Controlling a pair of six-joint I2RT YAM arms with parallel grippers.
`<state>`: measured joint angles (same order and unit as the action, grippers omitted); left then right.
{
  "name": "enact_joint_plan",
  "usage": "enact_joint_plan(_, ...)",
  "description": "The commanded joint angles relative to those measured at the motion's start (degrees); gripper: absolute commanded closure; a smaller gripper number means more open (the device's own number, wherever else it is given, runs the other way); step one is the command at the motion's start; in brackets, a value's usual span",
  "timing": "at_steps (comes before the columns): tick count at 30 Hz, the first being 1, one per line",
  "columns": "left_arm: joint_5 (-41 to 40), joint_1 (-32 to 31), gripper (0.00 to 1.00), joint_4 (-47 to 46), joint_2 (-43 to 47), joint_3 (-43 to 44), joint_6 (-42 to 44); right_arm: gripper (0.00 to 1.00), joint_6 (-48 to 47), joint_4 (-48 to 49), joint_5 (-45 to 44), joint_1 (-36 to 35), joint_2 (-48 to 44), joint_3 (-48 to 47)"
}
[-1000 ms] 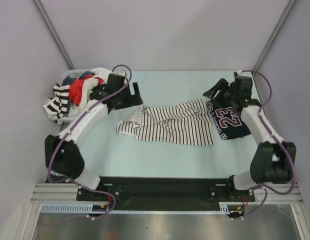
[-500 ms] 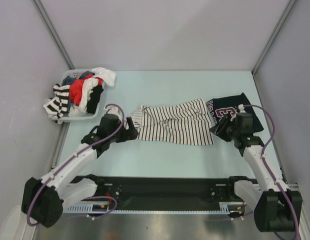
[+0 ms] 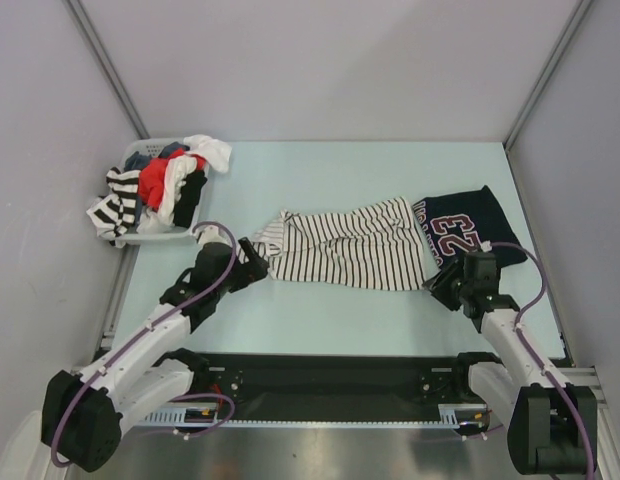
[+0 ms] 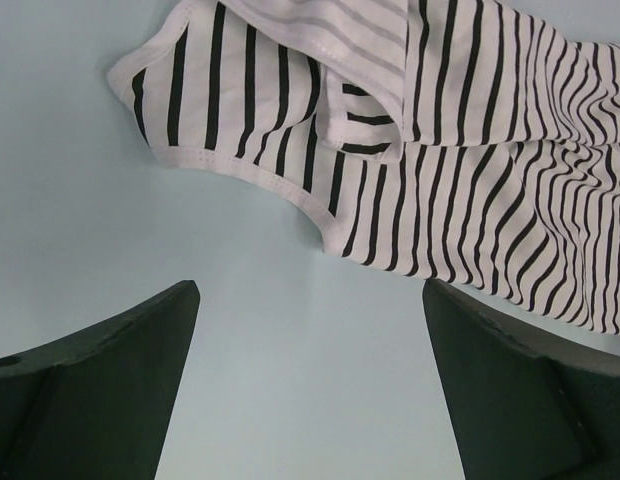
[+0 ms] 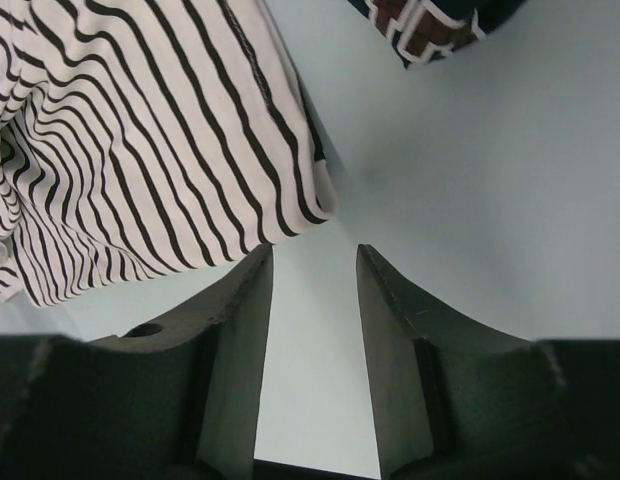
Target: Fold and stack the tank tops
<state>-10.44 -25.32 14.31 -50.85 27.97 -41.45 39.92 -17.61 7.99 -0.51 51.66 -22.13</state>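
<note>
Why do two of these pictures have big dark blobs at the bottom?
Left wrist view: those are the arm's own jaws, close and underlit, while the striped tank top is sharp. Right wrist view: the same, with a soft shadow beside the cloth's edge. Top external view: even light, faint shadows, dull sheen on the metal strip.

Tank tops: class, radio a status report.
Left gripper open, empty, by striped top. Right gripper open, empty, at its other end. Top spread out, navy jersey beside it, unstacked. Basket of clothes far left, not obstructing.
</note>
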Motion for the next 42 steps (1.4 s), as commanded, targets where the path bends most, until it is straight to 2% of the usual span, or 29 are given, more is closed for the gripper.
enact_joint_plan(1, -2.0, 0.4, 0.00, -2.9, -1.8, -0.5, -5.1, 0.55, 6.0, 5.3, -1.3, 0.1, -0.3, 2.4)
enact_joint_plan(2, -1.4, 0.4, 0.00, -4.0, -2.8, -0.6, -5.4, 0.52, 6.4, 6.9, -0.9, 0.0, 0.5, 2.8)
enact_joint_plan(7, 1.5, 0.4, 0.02, -6.7, -5.8, -1.2, -6.6, 0.50, 7.9, 12.1, -1.0, 0.1, 4.3, 3.9)
enact_joint_plan(13, 3.1, 0.4, 0.06, -9.9, -9.3, -2.5, -8.8, 0.62, 8.0, 16.5, -0.8, 0.1, 10.7, 3.3)
enact_joint_plan(16, 5.4, 0.4, 0.10, -13.2, -11.6, -3.6, -10.1, 0.78, 8.3, 17.2, -0.8, 0.1, 12.1, 3.5)
enact_joint_plan(17, 6.7, 0.4, 0.12, -14.8, -12.6, -3.9, -10.8, 0.90, 8.5, 19.4, -0.6, 0.1, 12.0, 3.7)
enact_joint_plan(19, 8.0, 0.2, 0.21, -17.4, -15.5, -4.1, -11.2, 1.00, 8.5, 19.5, -0.7, 0.1, 12.0, 3.8)
enact_joint_plan(24, 9.6, -0.3, 0.38, -21.1, -21.7, -2.6, -11.0, 1.00, 7.8, 19.1, -0.4, 0.1, 11.5, 3.2)
enact_joint_plan(28, 8.9, -1.0, 0.51, -19.8, -26.7, 0.9, -10.1, 1.00, 7.7, 18.8, 0.1, 0.1, 11.4, 3.0)
enact_joint_plan(32, 8.3, -1.5, 0.49, -19.0, -30.6, 3.7, -10.2, 1.00, 7.5, 19.0, 0.6, 0.1, 11.3, 2.9)
enact_joint_plan(38, 7.0, -2.4, 0.42, -20.0, -29.5, 1.9, -12.7, 1.00, 6.9, 18.4, 0.7, 0.1, 10.7, 2.6)
enact_joint_plan(42, 6.0, -3.4, 0.50, -18.4, -31.3, 4.0, -13.0, 1.00, 7.0, 18.5, 0.6, 0.1, 10.5, 2.6)
